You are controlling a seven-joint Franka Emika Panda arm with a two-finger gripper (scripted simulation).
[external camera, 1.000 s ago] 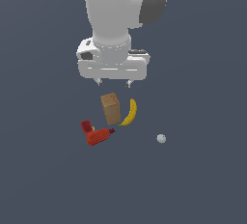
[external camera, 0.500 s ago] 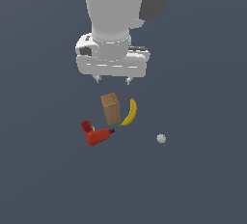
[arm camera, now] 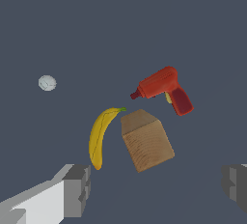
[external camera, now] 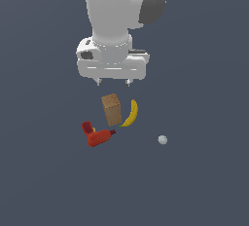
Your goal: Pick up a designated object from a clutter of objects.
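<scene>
Your gripper hangs above the clutter with its jaws spread wide and nothing between them; the brown box stands below it, tilted, apart from the fingertips; the banana lies just beside the box, perhaps touching it, though you cannot tell from here; the red drill sits near its other side; the white ball lies well apart.

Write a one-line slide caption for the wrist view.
Open gripper above the brown box, flanked by a banana and red drill.
</scene>
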